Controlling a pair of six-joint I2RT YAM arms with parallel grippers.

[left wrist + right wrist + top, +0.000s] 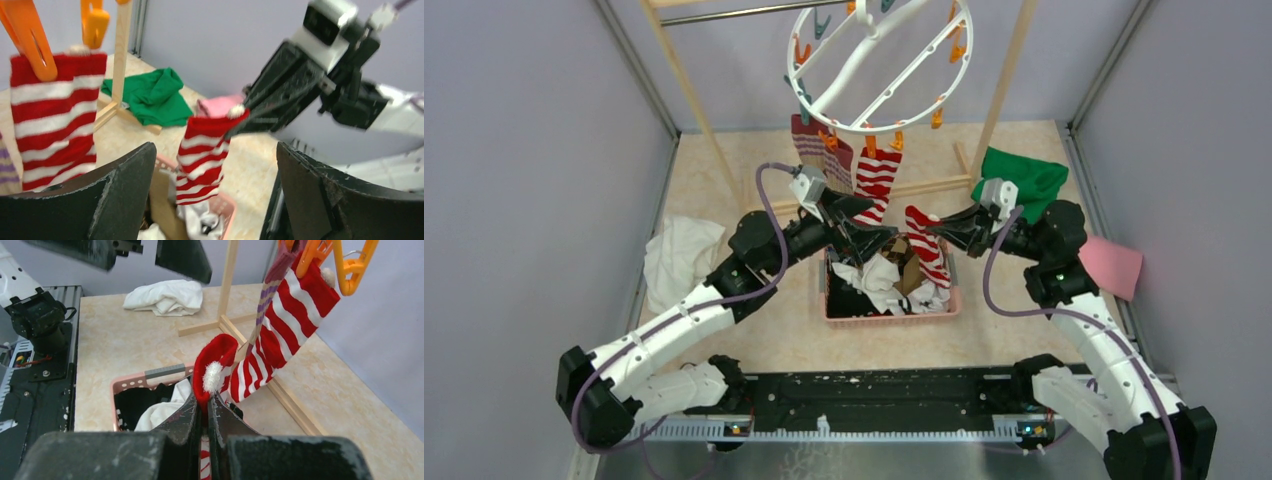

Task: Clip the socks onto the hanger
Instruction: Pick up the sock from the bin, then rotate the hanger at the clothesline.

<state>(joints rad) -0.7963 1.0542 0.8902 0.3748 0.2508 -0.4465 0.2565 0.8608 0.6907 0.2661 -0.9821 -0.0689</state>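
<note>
Right end effector point(205, 402) clamped on the cuff of a striped sock point(218, 351); left end effector point(215, 148), at its 9 o'clock, spread wide, holding nothing

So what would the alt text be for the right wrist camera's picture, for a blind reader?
The robot's right claw pinches the red cuff of a red-and-white striped sock above a pink plastic basket of laundry. Behind it, a matching striped sock hangs from an orange plastic peg beside a wooden rack frame, with a crumpled white cloth on the table.
</note>
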